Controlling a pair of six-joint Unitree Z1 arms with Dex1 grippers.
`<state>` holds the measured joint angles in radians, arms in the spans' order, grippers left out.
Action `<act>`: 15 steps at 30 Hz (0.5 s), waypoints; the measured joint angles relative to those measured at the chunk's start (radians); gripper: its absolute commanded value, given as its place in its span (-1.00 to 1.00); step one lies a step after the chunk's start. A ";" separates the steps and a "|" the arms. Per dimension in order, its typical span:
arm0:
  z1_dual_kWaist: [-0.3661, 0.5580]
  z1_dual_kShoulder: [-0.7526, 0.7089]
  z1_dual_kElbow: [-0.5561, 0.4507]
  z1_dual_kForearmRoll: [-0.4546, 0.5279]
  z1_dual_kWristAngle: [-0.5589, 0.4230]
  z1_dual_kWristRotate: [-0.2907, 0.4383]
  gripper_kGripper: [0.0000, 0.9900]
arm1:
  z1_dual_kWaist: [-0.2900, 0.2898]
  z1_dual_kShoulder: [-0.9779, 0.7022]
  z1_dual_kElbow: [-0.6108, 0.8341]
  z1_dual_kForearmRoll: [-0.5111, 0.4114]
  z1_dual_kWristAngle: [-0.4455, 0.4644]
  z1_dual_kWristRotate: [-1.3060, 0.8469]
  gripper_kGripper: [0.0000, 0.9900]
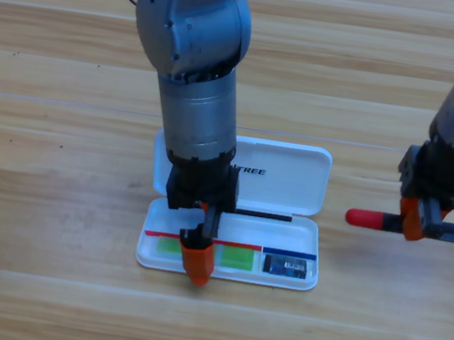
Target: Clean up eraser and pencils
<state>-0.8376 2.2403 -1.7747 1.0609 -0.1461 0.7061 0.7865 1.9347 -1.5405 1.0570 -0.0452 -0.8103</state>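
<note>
**Left pincer over open case; right pincer at red-capped pencil**

Near edge of the wooden worktop [40, 296]: bare planks, grain running left to right.

Next up, the white plastic case [293, 179] lies open, lid flat behind the tray. In the tray's right end sits the eraser [289, 267], a small dark navy block with a lighter blue label, lying flat inside the compartment. Two light green patches show in the tray's left part, either side of the left arm's pincer [198, 263]; what they belong to cannot be made out, since the pincer covers the space between them.

The left pincer, black body with orange jaws, points down into the tray's front-left part, its orange tip reaching the tray's near rim. It is wide open and has hold of nothing. The grey left arm rises from it toward the top edge, covering the left part of the lid.

Right of the case, well apart from it, the black-bodied pencil with red cap [368, 218] is held up above the worktop, roughly left to right, red cap toward the case. The right arm's pincer [414, 223] stands over its middle, an orange jaw across the shaft. The jaws have closed on the pencil. The right arm comes in from the upper right corner.
</note>
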 measured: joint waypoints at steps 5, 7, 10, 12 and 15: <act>0.000 -0.028 0.000 0.040 0.000 -0.003 1.00 | 0.051 0.014 -0.061 0.009 0.000 0.010 -1.00; 0.000 -0.082 -0.004 0.085 0.000 -0.003 1.00 | 0.069 0.026 -0.096 0.009 0.000 0.014 -1.00; -0.001 -0.184 -0.049 0.168 0.000 -0.003 1.00 | 0.092 0.063 -0.146 0.013 0.000 0.019 -1.00; -0.001 -0.269 -0.090 0.220 0.000 -0.003 1.00 | 0.106 0.105 -0.192 0.016 0.000 0.023 -1.00; 0.001 -0.400 -0.117 0.270 0.001 -0.003 1.00 | 0.121 0.170 -0.264 0.025 0.000 0.037 -1.00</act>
<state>-0.8366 1.8400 -1.8914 1.3305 -0.1455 0.7030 0.9074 2.1042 -1.8040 1.0822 -0.0451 -0.7737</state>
